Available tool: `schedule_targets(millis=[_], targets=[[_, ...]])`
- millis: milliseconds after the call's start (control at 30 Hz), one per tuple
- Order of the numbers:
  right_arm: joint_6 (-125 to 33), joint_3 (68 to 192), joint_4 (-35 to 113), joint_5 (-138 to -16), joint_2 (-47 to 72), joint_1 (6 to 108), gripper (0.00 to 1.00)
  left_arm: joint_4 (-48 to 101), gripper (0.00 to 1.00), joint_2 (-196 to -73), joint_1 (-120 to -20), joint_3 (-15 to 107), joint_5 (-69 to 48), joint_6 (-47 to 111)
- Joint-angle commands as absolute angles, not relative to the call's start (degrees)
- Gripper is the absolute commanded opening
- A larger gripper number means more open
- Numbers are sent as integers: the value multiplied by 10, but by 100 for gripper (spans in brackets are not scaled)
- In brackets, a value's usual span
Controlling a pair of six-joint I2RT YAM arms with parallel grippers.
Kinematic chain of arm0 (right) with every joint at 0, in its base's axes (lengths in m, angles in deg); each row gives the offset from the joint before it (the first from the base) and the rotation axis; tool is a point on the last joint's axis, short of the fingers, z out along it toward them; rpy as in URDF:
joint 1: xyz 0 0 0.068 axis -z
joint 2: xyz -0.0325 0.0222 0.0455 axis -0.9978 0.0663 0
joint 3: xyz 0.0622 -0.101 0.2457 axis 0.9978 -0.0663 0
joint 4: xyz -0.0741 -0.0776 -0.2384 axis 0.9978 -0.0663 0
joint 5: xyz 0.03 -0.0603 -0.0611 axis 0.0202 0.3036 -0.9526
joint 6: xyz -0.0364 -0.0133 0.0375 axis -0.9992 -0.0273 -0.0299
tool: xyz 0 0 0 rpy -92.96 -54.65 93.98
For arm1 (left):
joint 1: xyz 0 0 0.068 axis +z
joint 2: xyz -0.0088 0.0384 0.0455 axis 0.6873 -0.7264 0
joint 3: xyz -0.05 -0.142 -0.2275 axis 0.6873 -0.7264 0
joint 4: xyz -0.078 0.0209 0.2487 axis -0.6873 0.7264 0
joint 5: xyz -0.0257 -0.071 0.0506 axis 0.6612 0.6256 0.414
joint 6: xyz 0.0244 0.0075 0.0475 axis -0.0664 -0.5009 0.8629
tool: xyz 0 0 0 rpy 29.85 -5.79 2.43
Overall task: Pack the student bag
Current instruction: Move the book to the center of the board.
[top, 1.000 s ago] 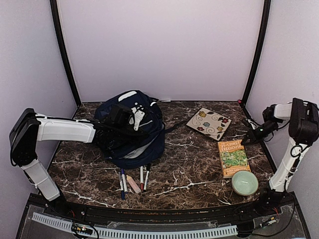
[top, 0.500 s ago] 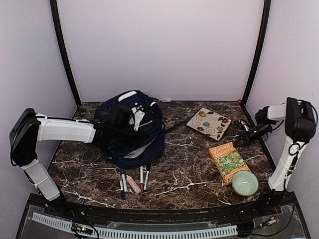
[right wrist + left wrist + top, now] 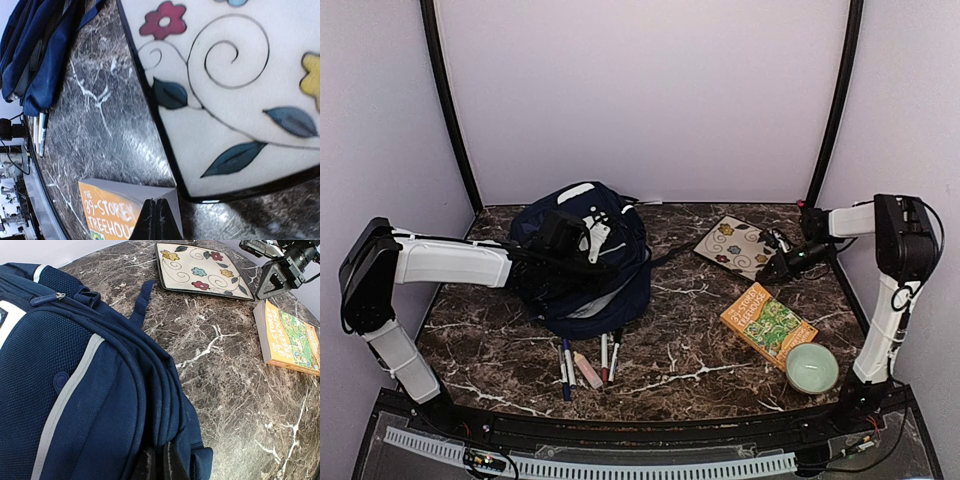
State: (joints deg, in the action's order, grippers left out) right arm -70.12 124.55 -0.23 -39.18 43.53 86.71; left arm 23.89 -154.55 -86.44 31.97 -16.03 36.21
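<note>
- left gripper [image 3: 157,465]: jaws closed, tips buried in a fold of the student bag's fabric.
- student bag [image 3: 620,285]: on the marble table [image 3: 690,350], left of centre toward the far side.
- pens [image 3: 588,362]: in a row just near of the bag.
- flower plate [image 3: 738,246]: far right, flat.
- right gripper [image 3: 156,220]: fully closed, holding nothing, tips at the far corner of the orange book [image 3: 768,325], by the plate's near edge.
- green bowl [image 3: 811,368]: near right, beside the book.

Dark marble table [image 3: 690,350] — five lots on it.
Rear-left: student bag [image 3: 620,295] w/ pens [image 3: 588,362] just in front; floral plate [image 3: 735,245] rear-right; orange book [image 3: 768,322], green bowl [image 3: 811,367] front-right.
</note>
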Motion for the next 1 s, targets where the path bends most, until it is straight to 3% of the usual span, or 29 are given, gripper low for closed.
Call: schedule_targets(millis=[0, 100, 200, 300, 500, 967], targets=[[-649, 1285, 46, -382, 446, 866, 0, 257, 0, -1520, -862, 308, -181, 363], [-672, 1297, 13, -410, 437, 866, 4, 265, 0, -1519, -861, 312, -184, 364], [-738, 1296, -53, -451, 411, 873, 28, 283, 14, -1515, -861, 320, -196, 366], [-801, 1271, -96, -506, 374, 890, 41, 287, 27, -1505, -862, 320, -209, 364], [-907, 1244, -197, -562, 352, 920, 52, 291, 40, -1497, -861, 327, -222, 363], [-936, 1213, -236, -574, 410, 867, 46, 295, 42, -1486, -890, 344, -175, 314]])
